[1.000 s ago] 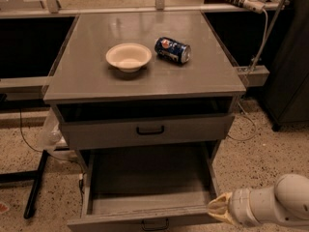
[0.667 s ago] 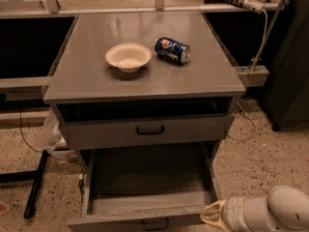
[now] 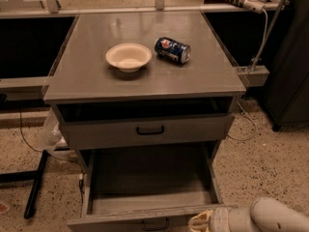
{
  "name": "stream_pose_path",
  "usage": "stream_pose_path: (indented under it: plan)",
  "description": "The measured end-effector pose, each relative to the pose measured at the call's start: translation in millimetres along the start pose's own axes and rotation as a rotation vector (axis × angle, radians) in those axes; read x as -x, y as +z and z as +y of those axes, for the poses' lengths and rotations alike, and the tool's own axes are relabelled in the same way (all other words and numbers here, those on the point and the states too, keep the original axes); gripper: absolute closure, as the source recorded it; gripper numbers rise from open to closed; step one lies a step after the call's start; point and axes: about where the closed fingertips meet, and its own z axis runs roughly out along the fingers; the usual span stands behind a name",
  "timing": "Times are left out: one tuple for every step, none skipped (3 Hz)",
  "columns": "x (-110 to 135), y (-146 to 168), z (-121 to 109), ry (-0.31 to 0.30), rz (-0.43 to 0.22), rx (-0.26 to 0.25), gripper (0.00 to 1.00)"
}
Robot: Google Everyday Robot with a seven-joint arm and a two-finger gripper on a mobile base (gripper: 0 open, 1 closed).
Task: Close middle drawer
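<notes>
One middle drawer (image 3: pixel 147 182), one top drawer (image 3: pixel 188 128), one bowl (image 3: pixel 128 57), one can (image 3: pixel 172 50), one claw (image 3: pixel 199 222) lower right.

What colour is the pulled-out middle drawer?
The middle drawer is grey, seen in the camera view; the gripper is by its front corner.

Cabinet top: I see a flat grey metal cabinet top (image 3: pixel 87 79) carrying two items.
Bowl: a shallow cream round bowl (image 3: pixel 128 57) sits upright near the middle of the top; it looks empty to me.
Can: a blue drinks can (image 3: pixel 172 50) lies on its side just right of the bowl, apart from it.
Upper drawer: the taller grey drawer front with the black handle (image 3: pixel 149 129) has a dark gap above it.
Floor: speckled beige floor (image 3: pixel 270 168).
Left side: a clear plastic bag (image 3: pixel 50 132) beside the cabinet, a black bar (image 3: pixel 35 187) below it.
Right rear: a white cable (image 3: pixel 259 33) hangs down.
</notes>
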Motion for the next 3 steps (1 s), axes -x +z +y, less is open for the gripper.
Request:
stream_pose_path:
  plan:
    - [-11,22,2,-0.02,0.021,0.013,1.0]
    - [-28,34,-12,-0.021,0.073,0.001,1.0]
    - [-29,34,-13,-0.023,0.078,0.001,0.82]
